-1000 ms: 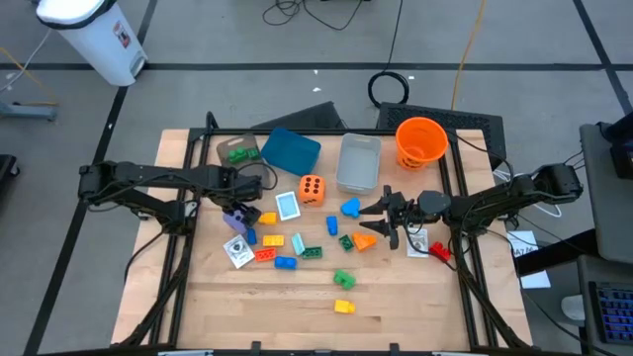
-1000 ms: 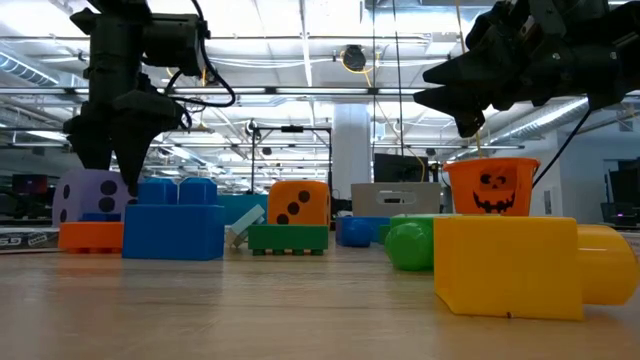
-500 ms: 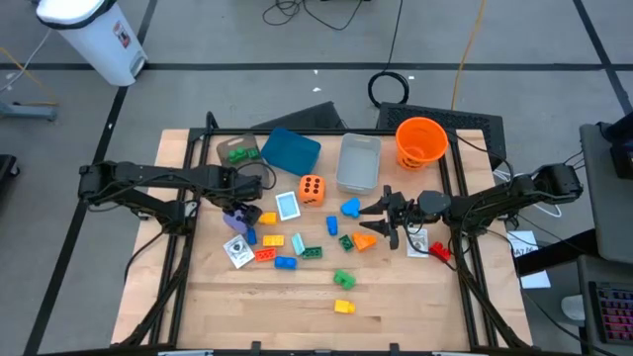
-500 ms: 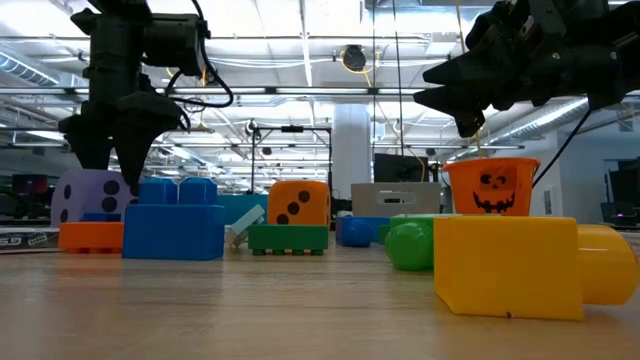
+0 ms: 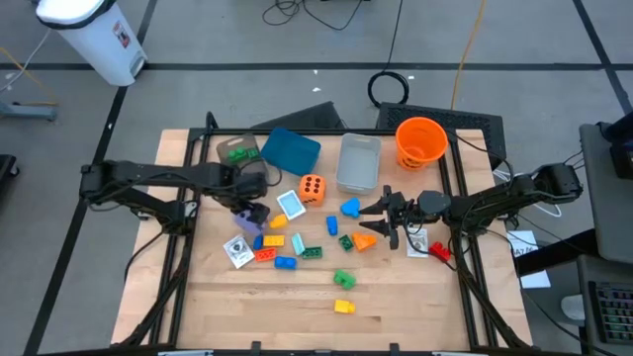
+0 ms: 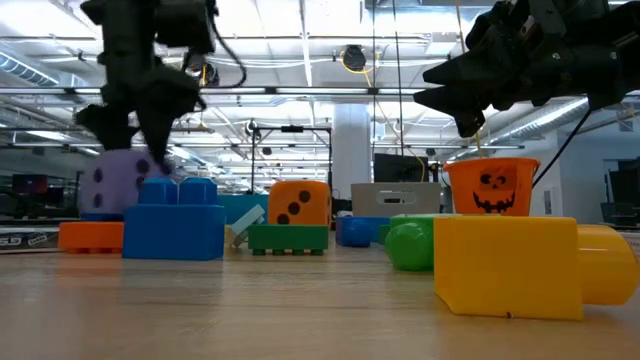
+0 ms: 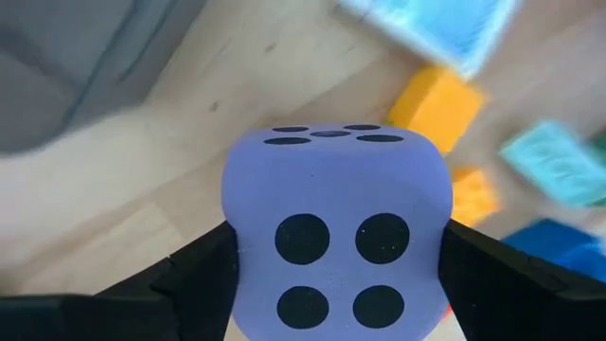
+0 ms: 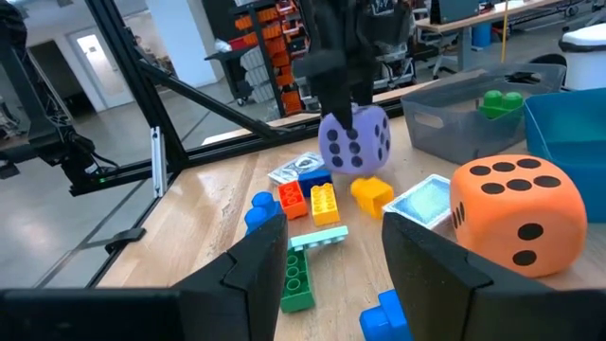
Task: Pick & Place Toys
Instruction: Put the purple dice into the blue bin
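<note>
Wood tabletop takes up the middle of my overhead feed, toys scattered across its middle. My left gripper sits at about nine o'clock from the orange die, its fingers clamped on opposite flat faces of the purple die, which the right wrist feed shows lifted clear of the bricks. I judge it light and probably foam, slightly yielding, so a hold on flat sides low on the body suits it; corners would slip. My right gripper waits at three o'clock, fingers parted and empty, over an orange brick.
</note>
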